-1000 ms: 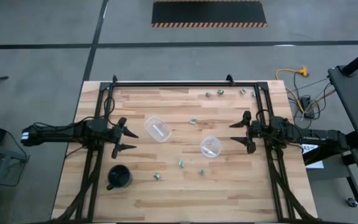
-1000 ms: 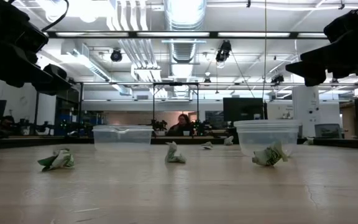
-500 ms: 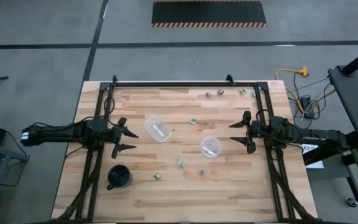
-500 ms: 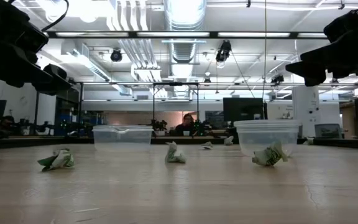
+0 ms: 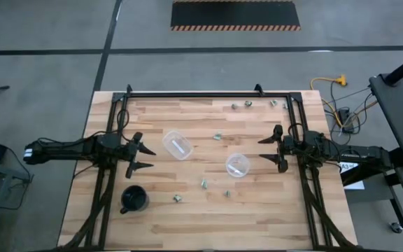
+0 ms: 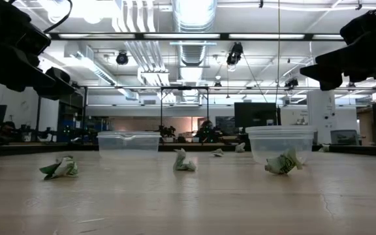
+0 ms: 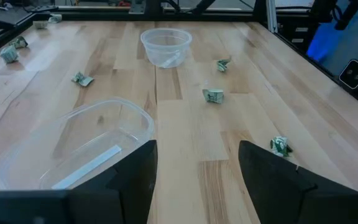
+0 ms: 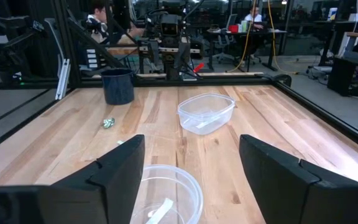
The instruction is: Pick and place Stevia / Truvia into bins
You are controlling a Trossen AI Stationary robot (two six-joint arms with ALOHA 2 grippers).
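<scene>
Tiny crumpled green-and-white sweetener packets [image 5: 204, 184] scattered loose on light wooden table [image 5: 159, 217], none gripped. Two clear plastic bins between pincers: one [image 5: 176, 145] just ahead of left pincer [image 5: 144, 154], other [image 5: 237, 165] just ahead of right pincer [image 5: 265, 150]. Both pincers open, empty, hovering. Black cup [image 5: 134, 199] beside left pincer.

The near bin [image 7: 73, 152] is cut off behind the left hand [image 7: 194, 168].

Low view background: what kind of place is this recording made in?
Probably a robotics lab or workshop: exposed ceiling ducting, a hazard-striped floor mat, and a wooden table with packets and bins.
</scene>
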